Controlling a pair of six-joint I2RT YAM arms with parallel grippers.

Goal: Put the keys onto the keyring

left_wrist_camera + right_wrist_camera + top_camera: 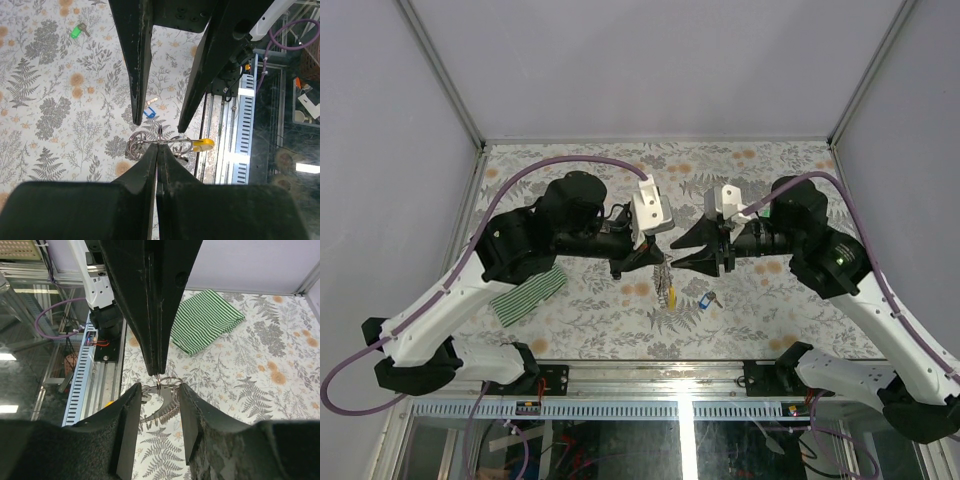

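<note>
My left gripper (653, 258) is shut on the top of the keyring (175, 143), a bundle of thin silvery rings that hangs above the table with its yellow tag (204, 144). A dark toothed metal piece (167, 412) dangles from the rings. My right gripper (160, 396) faces the left one and stands open, one finger on each side of the hanging keyring (167, 382). The blue key (149, 111) lies on the table below the grippers, also visible as the blue key (705, 298). The green key (75, 32) lies farther off on the table.
A green-and-white striped cloth (528, 292) lies on the floral table beside the left arm, seen too as the cloth (207, 320). The slotted metal rail (650, 408) runs along the near table edge. Grey walls enclose the other sides.
</note>
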